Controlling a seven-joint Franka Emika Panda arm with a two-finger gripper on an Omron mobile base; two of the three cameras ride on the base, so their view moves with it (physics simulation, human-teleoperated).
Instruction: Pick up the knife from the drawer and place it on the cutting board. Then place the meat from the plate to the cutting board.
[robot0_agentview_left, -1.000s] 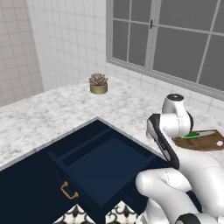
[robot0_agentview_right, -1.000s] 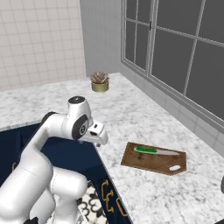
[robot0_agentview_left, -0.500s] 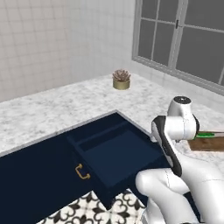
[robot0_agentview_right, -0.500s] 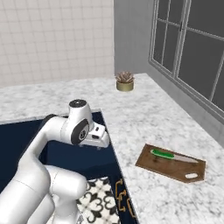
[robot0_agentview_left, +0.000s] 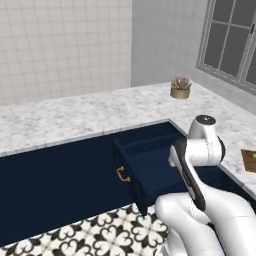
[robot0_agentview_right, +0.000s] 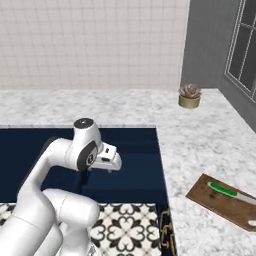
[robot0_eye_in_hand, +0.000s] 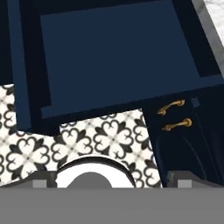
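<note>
The knife (robot0_agentview_right: 223, 190), with its green handle, lies on the dark-brown cutting board (robot0_agentview_right: 215, 205) on the marble counter at the right. A corner of the cutting board (robot0_agentview_left: 248, 160) shows at the right edge of the left base view. The navy drawer (robot0_agentview_left: 150, 162) stands pulled out with nothing in it, its brass handle (robot0_agentview_left: 122, 174) facing the floor side. My gripper (robot0_agentview_right: 108, 162) hangs over the drawer (robot0_eye_in_hand: 118, 57), apart from it. It is open, with the fingertips (robot0_eye_in_hand: 43, 180) wide apart and nothing between them. The meat and the plate are out of view.
A potted plant (robot0_agentview_right: 190, 96) stands on the far counter near the corner wall. Navy cabinet doors with two brass handles (robot0_eye_in_hand: 174, 116) sit beside the drawer. Patterned floor tiles (robot0_agentview_left: 100, 230) lie below the cabinets. A window runs along the right wall.
The whole picture has slid right as the base moved, so the board now sits near the right edge. The knife stays on the board. The gripper stays open over the drawer.
</note>
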